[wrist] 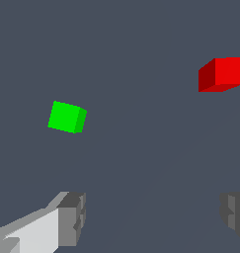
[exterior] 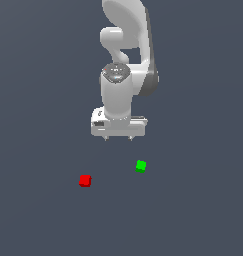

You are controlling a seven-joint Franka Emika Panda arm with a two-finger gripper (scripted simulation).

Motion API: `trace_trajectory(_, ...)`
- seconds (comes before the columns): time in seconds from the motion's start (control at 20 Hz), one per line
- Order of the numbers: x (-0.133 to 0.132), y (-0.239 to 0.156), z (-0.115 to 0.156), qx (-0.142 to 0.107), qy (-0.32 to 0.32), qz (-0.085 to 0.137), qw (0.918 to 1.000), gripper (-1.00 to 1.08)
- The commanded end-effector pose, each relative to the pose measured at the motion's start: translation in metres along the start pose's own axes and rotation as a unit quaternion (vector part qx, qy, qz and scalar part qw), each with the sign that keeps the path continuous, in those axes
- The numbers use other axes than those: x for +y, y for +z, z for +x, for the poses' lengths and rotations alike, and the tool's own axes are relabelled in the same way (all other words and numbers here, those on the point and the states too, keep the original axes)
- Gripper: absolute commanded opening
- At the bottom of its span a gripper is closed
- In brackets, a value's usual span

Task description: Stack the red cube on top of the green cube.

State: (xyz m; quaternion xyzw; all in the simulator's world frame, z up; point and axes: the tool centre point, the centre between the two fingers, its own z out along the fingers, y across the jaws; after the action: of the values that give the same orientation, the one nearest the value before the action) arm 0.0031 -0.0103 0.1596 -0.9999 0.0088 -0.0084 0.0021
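You had not started the real work yet at this moment. On the exterior view's left, the red cube (exterior: 85, 180) sat flat on the gray bench (exterior: 38, 215), all by itself. Nothing touched it. Further toward the exterior view's right, the green cube (exterior: 140, 166) also sat on the bench, well apart from the red one, and its top was bare.

Your claw (exterior: 118, 137) hung above the bench, behind both cubes in that view, and nearer the green one. It was spread wide and held nothing. In the wrist view you could see its two fingers (wrist: 72, 217) far apart, with only bench between them, and both cubes ahead of them.

So nothing was done yet, I think. You had the whole job left: bring the claw over the red cube, go down, squeeze it, lift it, carry it across, and set it gently on the green cube.
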Motion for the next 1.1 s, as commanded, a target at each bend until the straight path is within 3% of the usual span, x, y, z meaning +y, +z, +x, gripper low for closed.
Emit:
trace_trajectory(0.0, 0.0, 0.0, 0.0, 0.0, 0.0, 0.0, 1.0, 1.0)
trace_trajectory(0.5, 0.018, 0.012, 0.015, -0.001, 0.0, 0.0, 1.0, 1.0)
trace_trajectory(1.05, 0.069, 0.044, 0.06, -0.004, -0.001, -0.001, 1.0, 1.0)
